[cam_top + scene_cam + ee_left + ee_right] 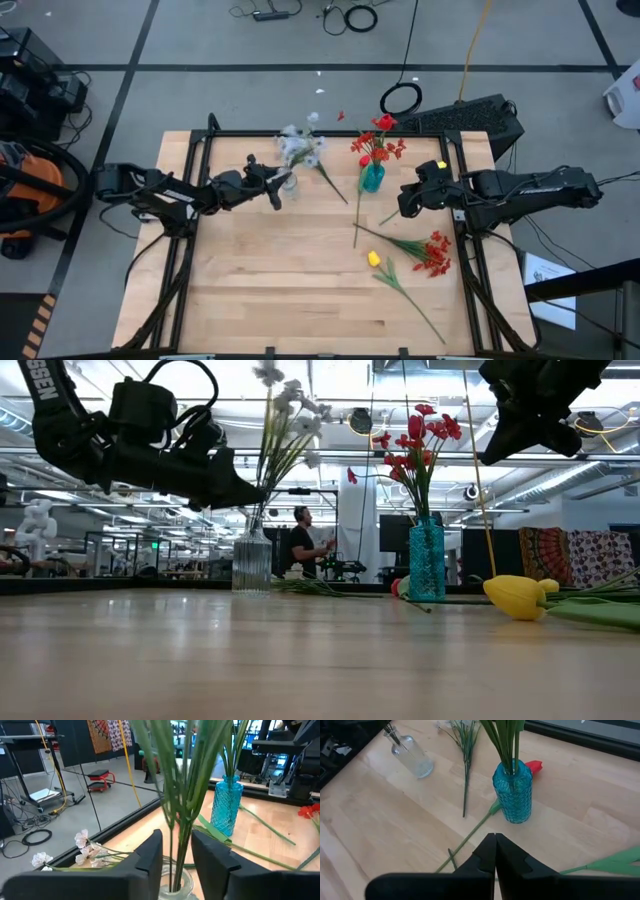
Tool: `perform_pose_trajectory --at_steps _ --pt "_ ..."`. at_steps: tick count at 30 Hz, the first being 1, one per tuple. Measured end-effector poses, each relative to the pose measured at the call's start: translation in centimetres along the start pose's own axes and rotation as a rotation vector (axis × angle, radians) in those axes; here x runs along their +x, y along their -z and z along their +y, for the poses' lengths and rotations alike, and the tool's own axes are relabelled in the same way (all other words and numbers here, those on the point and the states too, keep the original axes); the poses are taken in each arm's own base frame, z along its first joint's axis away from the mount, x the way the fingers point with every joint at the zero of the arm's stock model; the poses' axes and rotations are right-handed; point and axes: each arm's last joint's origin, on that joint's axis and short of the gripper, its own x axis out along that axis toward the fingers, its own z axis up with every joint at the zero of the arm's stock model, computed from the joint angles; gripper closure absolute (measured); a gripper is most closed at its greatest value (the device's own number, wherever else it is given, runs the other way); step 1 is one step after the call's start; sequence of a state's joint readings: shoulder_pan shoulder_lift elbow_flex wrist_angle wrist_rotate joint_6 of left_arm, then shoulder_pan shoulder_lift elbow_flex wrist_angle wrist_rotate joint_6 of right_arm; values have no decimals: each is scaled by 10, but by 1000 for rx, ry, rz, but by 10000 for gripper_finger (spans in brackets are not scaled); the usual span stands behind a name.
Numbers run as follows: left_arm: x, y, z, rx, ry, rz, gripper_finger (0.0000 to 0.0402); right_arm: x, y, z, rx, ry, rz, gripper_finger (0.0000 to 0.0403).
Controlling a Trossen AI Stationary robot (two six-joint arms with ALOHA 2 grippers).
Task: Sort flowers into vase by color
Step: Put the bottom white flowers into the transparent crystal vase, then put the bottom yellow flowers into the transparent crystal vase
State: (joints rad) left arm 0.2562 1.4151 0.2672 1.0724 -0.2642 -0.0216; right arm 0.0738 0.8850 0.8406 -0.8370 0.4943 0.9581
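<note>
Risk sits mostly with the left gripper (172, 857), which hangs just above the clear vase (252, 563) with its fingers spread on either side of the green stems standing in it; a sideways drift could drag the pale sprays (300, 146) out or tip the narrow glass. The right gripper (495, 852) waits above the table near the blue vase (372, 178), fingers pressed together and empty. That vase already holds red flowers (378, 140). On the wood lie a yellow tulip (375, 259), a red spray (436, 253), a red tulip (534, 766) on its long stem beside the blue vase, and one white spray (465, 735) between the vases. Thin stems lying flat could slip from a pinch
</note>
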Motion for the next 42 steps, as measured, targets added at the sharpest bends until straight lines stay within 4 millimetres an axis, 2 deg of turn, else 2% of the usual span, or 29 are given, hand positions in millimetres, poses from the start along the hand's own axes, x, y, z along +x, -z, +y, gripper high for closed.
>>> perform_pose_trajectory --at_steps 5,11,23,27,33,38,42 --pt "-2 -1 0 6 -1 19 262 0 0 0 17 -4 5 403" --pt "-10 -14 2 0 -1 -1 256 0 2 0 19 -29 48 403" --pt "-47 -45 4 -2 33 -14 258 0 4 -2 -14 -21 86 403" --pt "-58 -56 2 -69 28 58 275 0 4 -2 -5 -21 86 403" --pt "-73 -62 2 -287 -91 316 323 1 4 -1 35 -18 91 403" --pt "-82 -54 1 -438 -157 456 385 6 7 3 23 -33 156 403" --pt "-87 -47 0 -511 -202 534 395 13 14 13 -14 -37 196 403"
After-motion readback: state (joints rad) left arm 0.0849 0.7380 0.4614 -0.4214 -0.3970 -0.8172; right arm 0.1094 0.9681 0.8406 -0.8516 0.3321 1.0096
